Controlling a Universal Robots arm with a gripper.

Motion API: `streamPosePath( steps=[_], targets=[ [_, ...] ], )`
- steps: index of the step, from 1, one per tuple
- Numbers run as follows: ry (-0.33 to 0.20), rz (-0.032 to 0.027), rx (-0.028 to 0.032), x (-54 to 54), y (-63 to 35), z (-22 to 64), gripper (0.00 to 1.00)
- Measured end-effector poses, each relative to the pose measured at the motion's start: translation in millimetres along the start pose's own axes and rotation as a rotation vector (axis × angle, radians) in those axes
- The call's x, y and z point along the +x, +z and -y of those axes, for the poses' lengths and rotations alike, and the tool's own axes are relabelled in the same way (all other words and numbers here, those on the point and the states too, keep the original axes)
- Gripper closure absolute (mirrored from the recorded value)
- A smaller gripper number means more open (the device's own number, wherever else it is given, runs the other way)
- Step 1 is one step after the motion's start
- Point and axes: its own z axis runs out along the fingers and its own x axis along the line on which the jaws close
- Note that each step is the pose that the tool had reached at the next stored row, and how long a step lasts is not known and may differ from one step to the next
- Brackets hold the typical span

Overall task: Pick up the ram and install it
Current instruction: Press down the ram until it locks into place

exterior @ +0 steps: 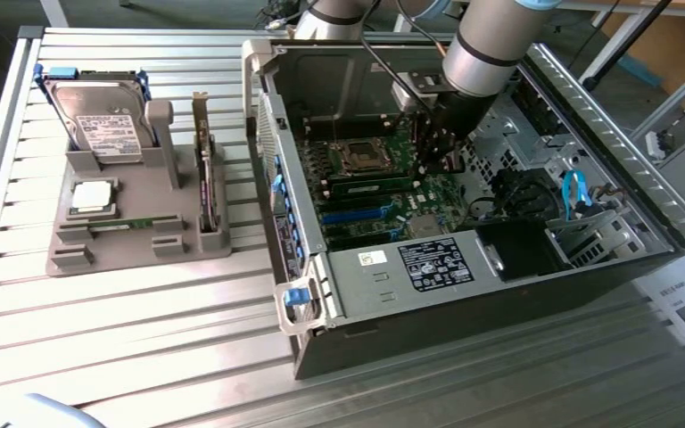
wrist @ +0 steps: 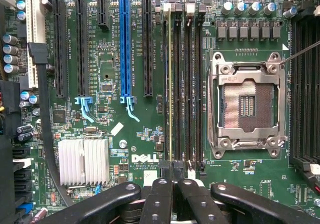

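The ram [wrist: 170, 88], a long thin green circuit-board stick seen edge-on from the wrist camera, stands in one of the black memory slots of the green motherboard [wrist: 125, 149], just beside the silver square processor socket [wrist: 248, 106] with its metal frame. In the exterior view the same stick [exterior: 373, 185] lies as a dark green strip along the slot bank below the socket, inside the open grey computer case [exterior: 355, 294]. The black gripper [wrist: 171, 170] is clenched shut, its fingertips pressed together at the near end of the stick, right over the slot's end latch; whether they pinch the board edge or only meet above it cannot be told. From outside, the gripper [exterior: 438, 147] hangs on the silver and grey robot arm [exterior: 485, 49], reaching down into the case above the memory slots.

On the wrist view a blue expansion slot [wrist: 125, 46] and several black ones run parallel to the memory bank, and a ribbed silver heatsink [wrist: 83, 161] sits near the board's edge.

On the slatted metal table [exterior: 140, 339], toward the exterior view's left, a grey plastic holder [exterior: 128, 236] carries an upright silver hard drive [exterior: 103, 120], a square silver processor chip [exterior: 93, 196] and an upright expansion card [exterior: 206, 169].
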Motion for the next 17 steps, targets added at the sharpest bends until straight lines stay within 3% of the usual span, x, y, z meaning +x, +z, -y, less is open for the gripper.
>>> streamPosePath(
  steps=[17],
  targets=[
    [0.000,0.0000,0.0000,0.1,1.9,0.0,0.90]
  ],
)
